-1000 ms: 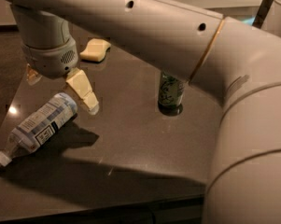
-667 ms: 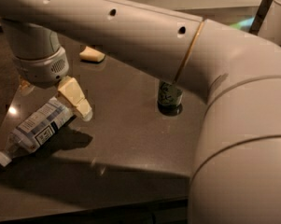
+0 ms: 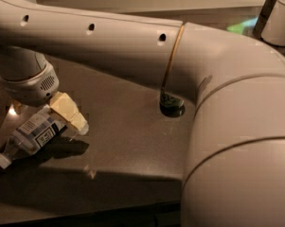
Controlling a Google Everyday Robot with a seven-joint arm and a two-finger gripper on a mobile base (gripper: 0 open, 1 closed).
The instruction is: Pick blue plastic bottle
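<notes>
Lying flat on the table (image 3: 128, 145) at lower left: blue plastic bottle (image 3: 34, 134), long axis lower left to upper right, cap toward the lower-left corner. Straddling its upper end: gripper (image 3: 45, 118), fingers (image 3: 68, 111) spread wide. Mid-frame: green can (image 3: 172, 103)

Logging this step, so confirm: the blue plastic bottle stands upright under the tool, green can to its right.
One error: the camera view shows the blue plastic bottle lying on its side, not upright. It is under the tool, with the green can to its right.
</notes>
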